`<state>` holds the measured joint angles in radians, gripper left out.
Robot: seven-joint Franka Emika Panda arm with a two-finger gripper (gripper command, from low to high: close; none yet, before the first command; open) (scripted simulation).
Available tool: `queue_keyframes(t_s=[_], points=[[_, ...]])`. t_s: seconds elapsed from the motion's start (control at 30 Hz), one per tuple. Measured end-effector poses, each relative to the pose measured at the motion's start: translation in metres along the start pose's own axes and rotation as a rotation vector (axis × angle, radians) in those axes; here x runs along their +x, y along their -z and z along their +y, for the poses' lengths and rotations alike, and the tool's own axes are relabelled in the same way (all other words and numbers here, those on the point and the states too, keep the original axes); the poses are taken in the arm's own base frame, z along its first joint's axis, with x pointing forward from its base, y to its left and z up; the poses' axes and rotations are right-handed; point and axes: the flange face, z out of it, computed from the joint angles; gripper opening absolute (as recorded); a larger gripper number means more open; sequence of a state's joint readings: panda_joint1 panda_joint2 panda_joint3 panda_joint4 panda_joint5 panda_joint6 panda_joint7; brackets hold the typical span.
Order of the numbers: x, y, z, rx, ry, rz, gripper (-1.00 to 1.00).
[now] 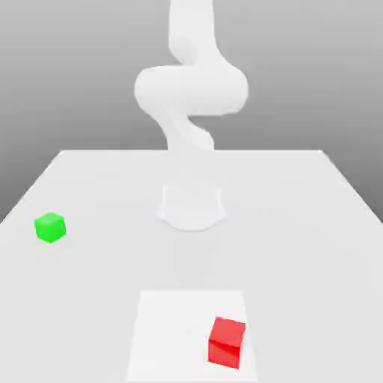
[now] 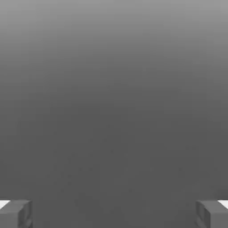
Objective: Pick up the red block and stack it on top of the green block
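Nothing of the job is done yet, as far as I can judge. The red block point(image 1: 227, 342) sits on the tabletop point(image 1: 314, 224) at the near edge of the scene, a little to the exterior view's right of centre, resting on a paler square patch point(image 1: 168, 336) of the surface. The green block point(image 1: 50, 227) sits well apart from it, farther back and far over on the exterior view's left, alone on the bare tabletop. Both cubes stand flat on their own faces, neither touching anything but the surface beneath.

My arm point(image 1: 191, 90) rises from its round base point(image 1: 191, 209) at the middle of the tabletop and curls up behind it, well clear of both blocks. My claw point(image 2: 114, 213) is spread wide: in the hand view the two fingertips point(image 2: 15, 213) stand at opposite sides with nothing between them, so I am carrying nothing. Beyond them I see plain grey, no block.

So every step is left. I reckon I must first bring the claw over the red block at the near side, come down around it, close on it and lift. Then comes the long carry across to the left and back toward the green block, lining the red cube squarely above it before letting go. The two cubes look about the same size, so the placement will need care; a slight offset could tip the red one off.
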<state>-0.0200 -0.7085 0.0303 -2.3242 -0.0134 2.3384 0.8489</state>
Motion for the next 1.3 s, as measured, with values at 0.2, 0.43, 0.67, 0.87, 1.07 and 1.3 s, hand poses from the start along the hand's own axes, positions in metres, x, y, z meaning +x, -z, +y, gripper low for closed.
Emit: queue_keyframes(t_s=[0.2, 0.43, 0.67, 0.87, 1.07, 1.3], points=[[-0.029, -0.127, 0.008, -0.166, -0.058, -0.094, 0.00], [-0.085, -0.254, 0.048, -0.339, -0.125, -0.214, 0.00], [-0.164, -0.351, 0.107, -0.496, -0.198, -0.351, 0.00], [-0.224, -0.408, 0.156, -0.577, -0.248, -0.432, 0.00], [-0.241, -0.433, 0.174, -0.579, -0.249, -0.434, -1.00], [-0.228, -0.414, 0.160, -0.578, -0.250, -0.434, -1.00]])
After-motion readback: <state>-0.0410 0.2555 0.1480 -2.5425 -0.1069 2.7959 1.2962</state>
